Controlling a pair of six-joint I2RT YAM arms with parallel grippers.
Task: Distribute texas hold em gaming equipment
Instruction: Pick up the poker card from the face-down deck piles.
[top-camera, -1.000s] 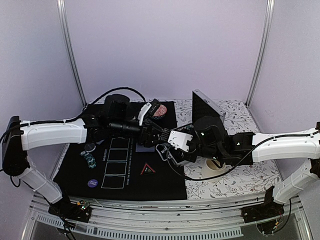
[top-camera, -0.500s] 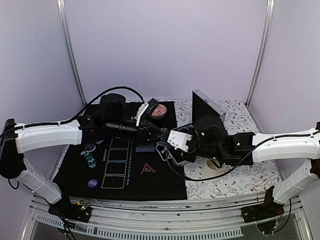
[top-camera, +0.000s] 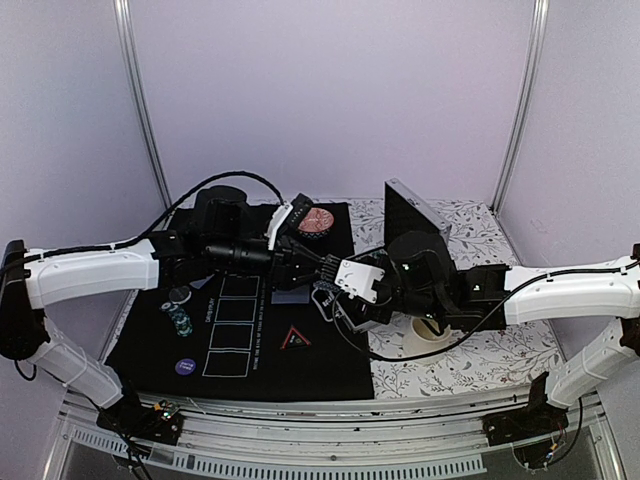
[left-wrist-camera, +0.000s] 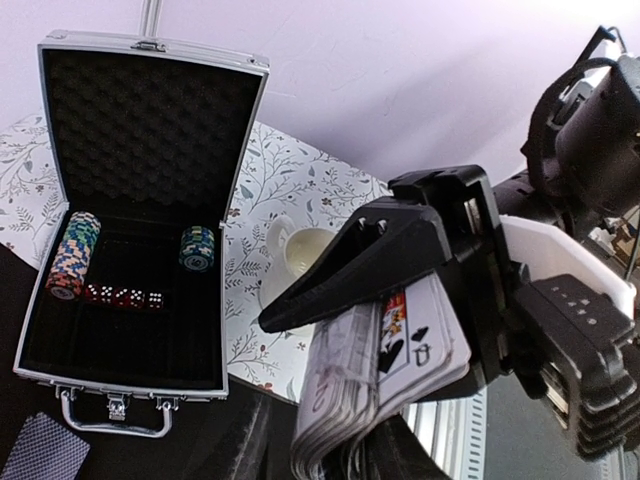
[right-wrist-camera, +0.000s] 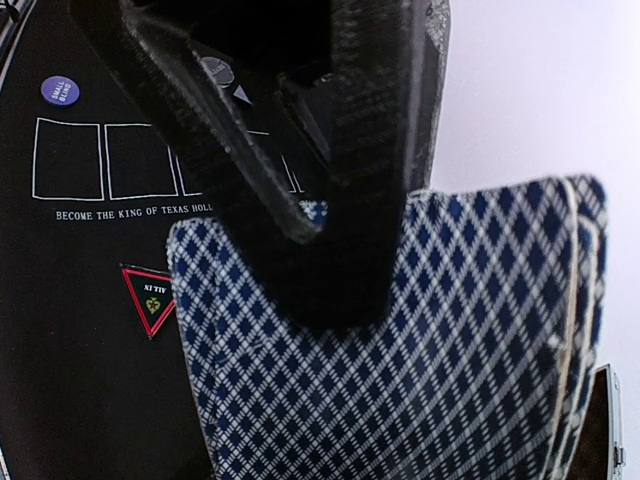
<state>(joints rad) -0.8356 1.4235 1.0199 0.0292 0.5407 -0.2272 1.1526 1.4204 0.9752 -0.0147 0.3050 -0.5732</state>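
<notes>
where the two arms meet over the right edge of the black mat (top-camera: 250, 375), the right gripper (top-camera: 330, 297) is clamped on a deck of cards (right-wrist-camera: 420, 360) — one dark finger (right-wrist-camera: 350, 200) presses across the blue-and-white diamond backs in the right wrist view. the left wrist view shows a queen of spades on the underside of the same stack, with the card edges slightly fanned. the left gripper (top-camera: 312, 266) sits just beside it, reaching in from the left, but i cannot tell from any view whether its jaws are parted or closed on something.

a single card (left-wrist-camera: 42, 450) lies face down on the mat near the open case (left-wrist-camera: 150, 120). the red triangle marker (right-wrist-camera: 152, 297) lies below the printed row of white card outlines, and a purple disc (right-wrist-camera: 60, 90) sits near the mat's near-left corner. a few small chips (top-camera: 180, 318) rest on the left part of the mat, and the red patterned bowl (top-camera: 318, 222) sits at its far edge.

the case stands on the floral cloth — inside are two chip stacks (left-wrist-camera: 70, 255) and a row of red dice (left-wrist-camera: 122, 296). the white cup (left-wrist-camera: 305, 250) is just beside it.
</notes>
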